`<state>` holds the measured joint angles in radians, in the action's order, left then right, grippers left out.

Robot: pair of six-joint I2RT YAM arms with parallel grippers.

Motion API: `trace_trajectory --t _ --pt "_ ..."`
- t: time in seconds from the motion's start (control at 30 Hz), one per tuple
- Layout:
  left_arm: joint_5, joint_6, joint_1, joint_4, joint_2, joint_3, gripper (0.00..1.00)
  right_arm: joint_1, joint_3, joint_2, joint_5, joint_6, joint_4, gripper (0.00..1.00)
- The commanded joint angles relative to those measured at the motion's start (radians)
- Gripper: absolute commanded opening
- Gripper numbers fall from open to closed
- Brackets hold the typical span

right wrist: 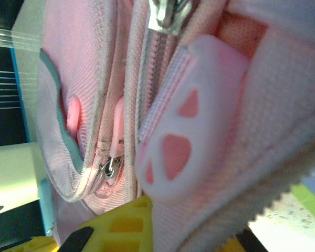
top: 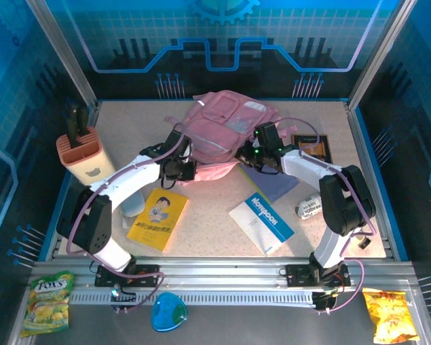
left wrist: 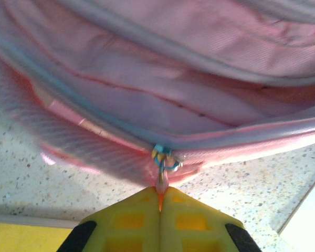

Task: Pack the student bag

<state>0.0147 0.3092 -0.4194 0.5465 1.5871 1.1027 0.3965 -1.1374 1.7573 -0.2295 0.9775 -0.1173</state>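
PACKING IN PROGRESS: The student bag [top: 226, 126], a soft pink backpack, lies slumped at the far middle of the bench [top: 208, 201], with both arms reaching into its near edge. The left gripper [left wrist: 160, 195] has its jaws pressed fully together, pinching the small pink zip pull [left wrist: 160, 181] on the bag's lower seam. The right gripper [top: 251, 154] sits against the bag's right side. A fold of fabric bearing a paw-print patch [right wrist: 184, 131] covers one finger, and those jaws are closed. The bag looks light and limp, and its cloth is likely to bunch and drag rather than hold shape. The zip pull, stitched seams and straps appear the surest holds, with one arm bracing the fabric while the other draws the zip.
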Motion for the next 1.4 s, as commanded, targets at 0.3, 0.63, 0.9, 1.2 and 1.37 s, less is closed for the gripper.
trace_trajectory --t 0.3,0.63,0.9,1.2,1.37 --pt "-0.172 -0.012 0.003 0.057 0.020 -0.021 0.00 -0.091 -0.115 0.134 -0.032 -0.085 0.042 0.08" --pt "-0.093 0.053 -0.080 0.061 -0.038 -0.043 0.00 -0.117 -0.169 0.150 -0.056 -0.104 0.016 0.09" --pt "-0.021 0.221 -0.069 -0.045 -0.008 0.006 0.30 -0.118 -0.120 0.130 -0.083 -0.089 0.038 0.10" --pt "0.026 0.279 -0.072 -0.011 0.126 0.134 0.37 -0.116 -0.106 0.123 -0.086 -0.081 0.045 0.10" --pt "0.033 0.274 -0.074 0.024 0.193 0.183 0.35 -0.113 -0.099 0.122 -0.087 -0.075 0.052 0.10"
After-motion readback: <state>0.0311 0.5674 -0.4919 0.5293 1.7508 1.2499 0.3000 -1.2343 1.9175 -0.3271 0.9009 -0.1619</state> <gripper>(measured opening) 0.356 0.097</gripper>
